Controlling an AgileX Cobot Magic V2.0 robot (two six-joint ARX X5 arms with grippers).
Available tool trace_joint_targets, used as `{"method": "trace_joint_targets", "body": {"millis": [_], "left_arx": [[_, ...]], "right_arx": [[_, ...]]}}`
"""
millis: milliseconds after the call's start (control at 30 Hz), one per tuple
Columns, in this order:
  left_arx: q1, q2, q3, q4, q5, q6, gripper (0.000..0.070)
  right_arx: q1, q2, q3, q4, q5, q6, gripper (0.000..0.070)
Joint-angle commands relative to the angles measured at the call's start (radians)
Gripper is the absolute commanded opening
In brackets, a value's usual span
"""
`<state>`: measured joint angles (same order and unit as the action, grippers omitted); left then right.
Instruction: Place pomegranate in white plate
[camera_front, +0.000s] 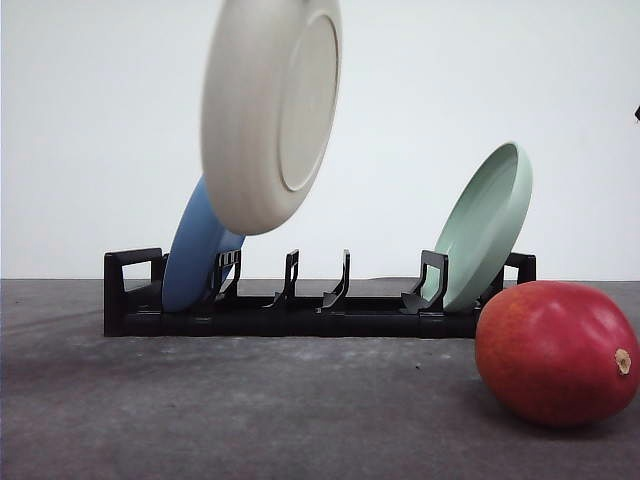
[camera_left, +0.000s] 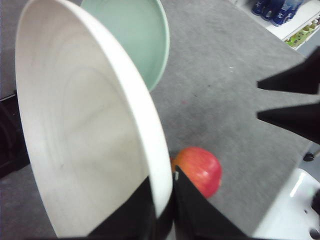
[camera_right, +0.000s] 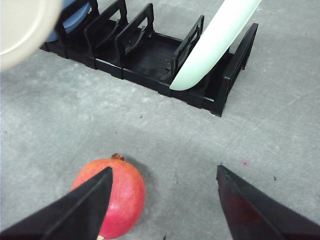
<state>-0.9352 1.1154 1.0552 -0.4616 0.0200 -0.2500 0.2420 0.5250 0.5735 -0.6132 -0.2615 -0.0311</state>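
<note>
The white plate (camera_front: 270, 110) hangs tilted in the air above the rack's left end. My left gripper (camera_left: 162, 206) is shut on its rim, and the plate's cream inside (camera_left: 80, 125) faces the left wrist camera. The red pomegranate (camera_front: 555, 350) lies on the grey table at the front right, in front of the rack's right end. It also shows past the plate's rim (camera_left: 202, 170). My right gripper (camera_right: 164, 172) hovers open above the table, and the pomegranate (camera_right: 125, 192) sits by one finger, partly hidden by it. The right gripper (camera_left: 258, 100) shows as two black fingers held apart.
A black dish rack (camera_front: 300, 315) stands across the table. It holds a blue plate (camera_front: 195, 260) at its left end and a pale green plate (camera_front: 485, 225) at its right. Bare grey table lies in front of the rack. A white robot base (camera_left: 295, 200) is at the table's edge.
</note>
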Motion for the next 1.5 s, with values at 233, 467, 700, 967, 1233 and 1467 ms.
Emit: {"method": "trace_joint_targets", "body": {"millis": [233,467,700,967,1233,1467], "left_arx": [[-0.114,-0.148,-0.197,0.117,-0.120,0.054,0.0009],[-0.207,-0.141,-0.254,-0.005,-0.255,0.286,0.0009],[-0.275,0.019,-0.254,-0.031,-0.292,0.507,0.0009],[-0.344,0.250,-0.254,0.035,-0.446,0.584,0.0009],[-0.372,0.372,-0.253,0.093,-0.477,0.584,0.0024],[-0.374,0.384,-0.252,0.091,-0.476,0.573,0.0203]], "right_arx": [[0.004,0.002,0.016,0.006,-0.003,-0.006,0.0419],[0.004,0.002,0.016,0.007,-0.003,-0.006,0.0419],[0.004,0.002,0.016,0.008,-0.002,-0.006,0.0419],[0.004,0.002,0.016,0.008,-0.002,-0.006,0.0419],[0.005,0.002,0.016,0.008,-0.002,-0.006,0.0419],[0.005,0.002,0.016,0.008,-0.002,-0.006,0.0419]]}}
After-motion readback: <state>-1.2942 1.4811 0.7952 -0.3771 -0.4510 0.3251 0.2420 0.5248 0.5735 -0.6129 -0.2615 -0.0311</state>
